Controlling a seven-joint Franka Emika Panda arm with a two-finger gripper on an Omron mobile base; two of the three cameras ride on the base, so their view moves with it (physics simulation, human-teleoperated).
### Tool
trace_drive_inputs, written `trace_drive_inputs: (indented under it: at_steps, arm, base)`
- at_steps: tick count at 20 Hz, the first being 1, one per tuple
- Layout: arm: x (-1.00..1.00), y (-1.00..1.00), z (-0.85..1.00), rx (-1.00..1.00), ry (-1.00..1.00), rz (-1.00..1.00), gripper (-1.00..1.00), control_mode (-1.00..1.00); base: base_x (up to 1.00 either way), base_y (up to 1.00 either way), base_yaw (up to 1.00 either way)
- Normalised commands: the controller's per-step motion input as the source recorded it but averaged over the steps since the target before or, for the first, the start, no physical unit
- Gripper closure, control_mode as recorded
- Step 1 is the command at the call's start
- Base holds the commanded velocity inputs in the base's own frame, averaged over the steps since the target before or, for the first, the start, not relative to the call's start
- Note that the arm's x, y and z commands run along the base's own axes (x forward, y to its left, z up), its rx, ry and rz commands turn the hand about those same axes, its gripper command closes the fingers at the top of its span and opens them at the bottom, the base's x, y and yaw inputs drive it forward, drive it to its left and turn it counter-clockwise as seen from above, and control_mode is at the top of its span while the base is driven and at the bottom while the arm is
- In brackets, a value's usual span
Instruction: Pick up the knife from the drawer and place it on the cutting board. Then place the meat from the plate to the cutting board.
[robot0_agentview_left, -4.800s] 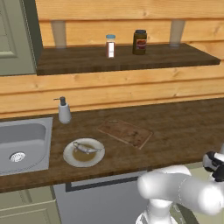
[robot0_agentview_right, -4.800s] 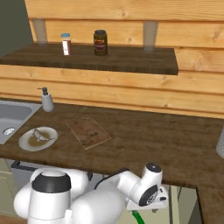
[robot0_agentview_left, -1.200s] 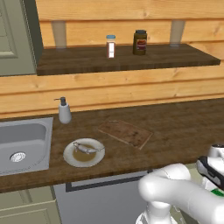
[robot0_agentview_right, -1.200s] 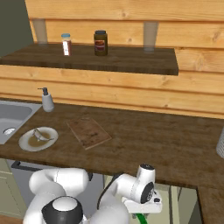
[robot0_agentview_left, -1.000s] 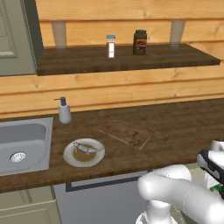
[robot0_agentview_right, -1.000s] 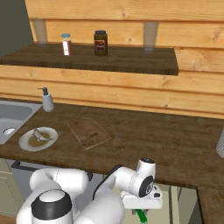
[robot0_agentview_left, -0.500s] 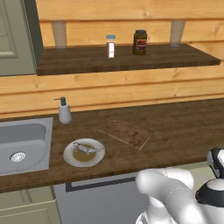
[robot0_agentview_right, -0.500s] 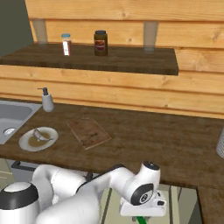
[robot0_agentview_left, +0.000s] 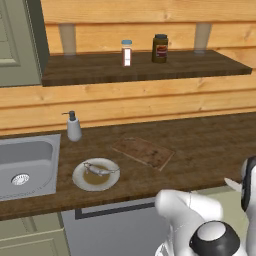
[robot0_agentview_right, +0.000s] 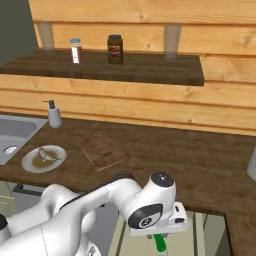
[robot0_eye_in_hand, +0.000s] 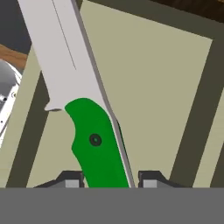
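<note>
Hand view shows the gripper (robot0_eye_in_hand: 107, 180) jaws squeezed on the knife (robot0_eye_in_hand: 94, 144) by its green handle, so a weak hold might drop it in the drawer (robot0_eye_in_hand: 166, 96)

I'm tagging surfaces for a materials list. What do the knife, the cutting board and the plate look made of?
Knife: the glossy bright green handle with one dark rivet looks like plastic; the flat pale grey blade is probably matte steel.
Cutting board: brown with darker mottled stains, seemingly unvarnished wood.
Plate: smooth off-white rim around a brown centre, likely glazed ceramic, though the render leaves that open.
</note>
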Motion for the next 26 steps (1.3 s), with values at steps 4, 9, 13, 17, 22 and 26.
trace_drive_inputs:
  at_steps: [4,9,13,17,22,26]
  arm:
    - [0.42,0.0,1.0,0.0,-0.01,0.0,1.0,-1.0]
    - [0.81,0.02,0.54,0.02,0.0,0.03,1.0,-1.0]
    - [0.92,0.05,0.03,0.01,0.03,0.0,1.0,-1.0]
    - [0.93,0.18,0.04,0.02,0.05,0.06,1.0,-1.0]
    - [0.55,0.22,0.02,0.04,0.02,0.16,1.0,-1.0]
    - [0.43,0.23,0.0,0.06,0.02,0.22,1.0,-1.0]
  base:
    - [0.0,0.0,0.0]
    - [0.0,0.0,0.0]
    - [0.0,0.0,0.0]
    - [0.0,0.0,0.0]
    - [0.0,0.0,0.0]
    - [0.0,0.0,0.0]
